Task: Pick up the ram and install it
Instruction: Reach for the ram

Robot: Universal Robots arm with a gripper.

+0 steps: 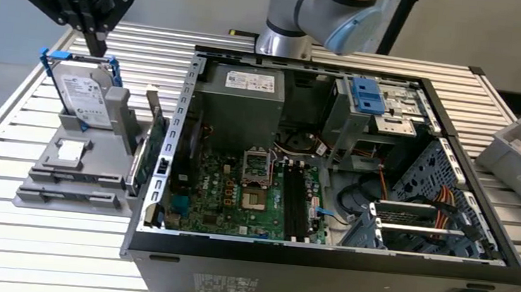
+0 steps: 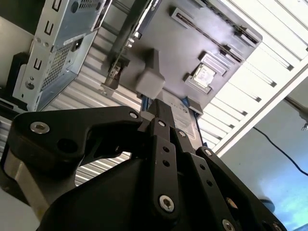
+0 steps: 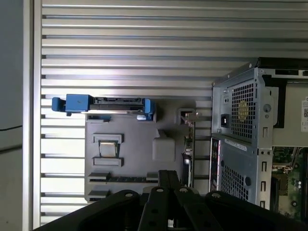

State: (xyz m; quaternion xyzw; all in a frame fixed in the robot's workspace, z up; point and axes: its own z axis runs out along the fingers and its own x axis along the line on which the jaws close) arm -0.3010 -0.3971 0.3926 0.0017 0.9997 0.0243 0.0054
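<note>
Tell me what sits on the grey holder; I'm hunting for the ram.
It holds an upright hard drive, a small chip, a green card and the ram, slotted. The gripper hides the holder's edge.

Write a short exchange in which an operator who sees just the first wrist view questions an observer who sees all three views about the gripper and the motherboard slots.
Operator: The ram sits in the grey holder. What am I above?
Observer: In the exterior view the gripper hangs just above the upright hard drive.
Operator: Can you see the board's slots?
Observer: Yes, long black slots lie beside the square socket inside the open case.
</note>
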